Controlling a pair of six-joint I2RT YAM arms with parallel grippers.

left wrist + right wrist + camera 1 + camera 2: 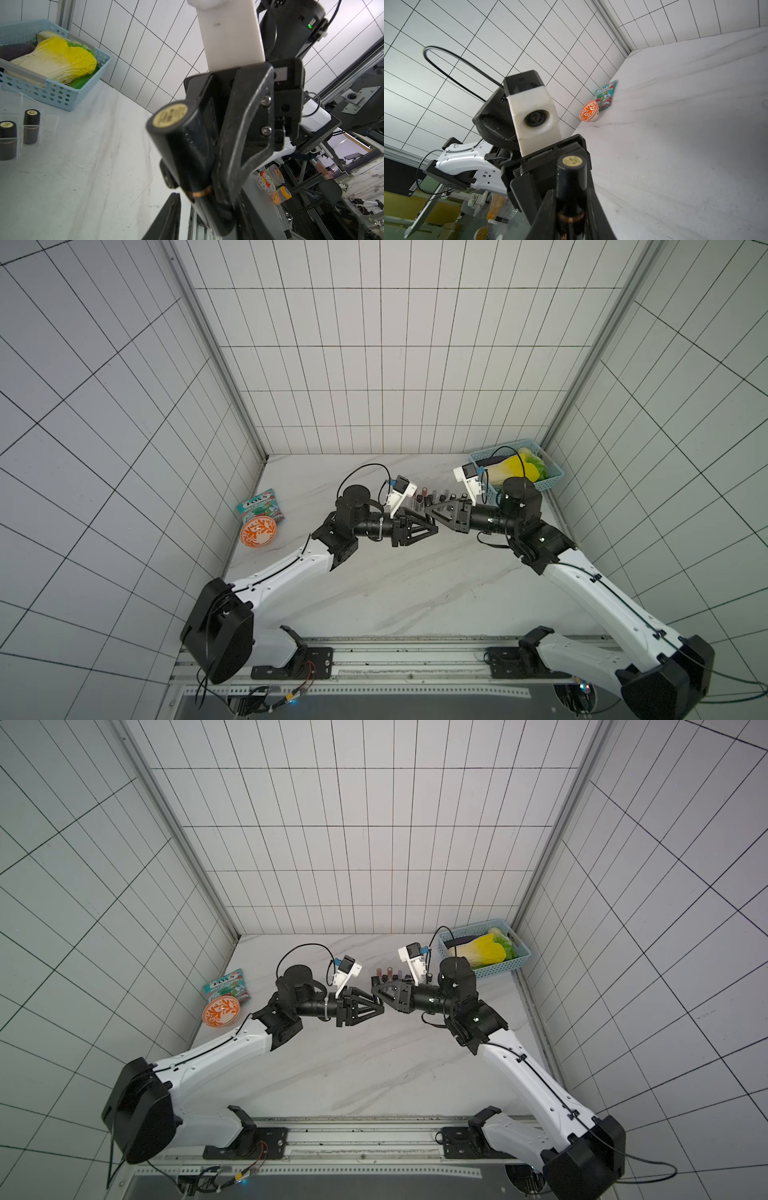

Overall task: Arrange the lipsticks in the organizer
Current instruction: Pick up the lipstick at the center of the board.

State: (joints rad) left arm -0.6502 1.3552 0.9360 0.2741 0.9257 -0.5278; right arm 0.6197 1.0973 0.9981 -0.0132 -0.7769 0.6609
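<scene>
A glossy black lipstick [187, 145] with a gold band and a gold end label hangs above the table's middle. My right gripper [571, 195] is shut on it; the tube [572, 182] sits between its fingers. My left gripper [199, 207] meets the right gripper [428, 512] tip to tip. Its jaws stand around the tube's banded end, with a sliver of table showing between one finger [166, 218] and the tube. The clear organizer [31, 116] stands just behind, holding upright black lipsticks [31, 126] and pinkish ones [424, 490].
A light-blue perforated basket [478, 456] with a yellow cabbage stands at the back right corner, close behind the right wrist. An orange patterned bowl [257, 532] and a teal snack packet [259, 506] lie by the left wall.
</scene>
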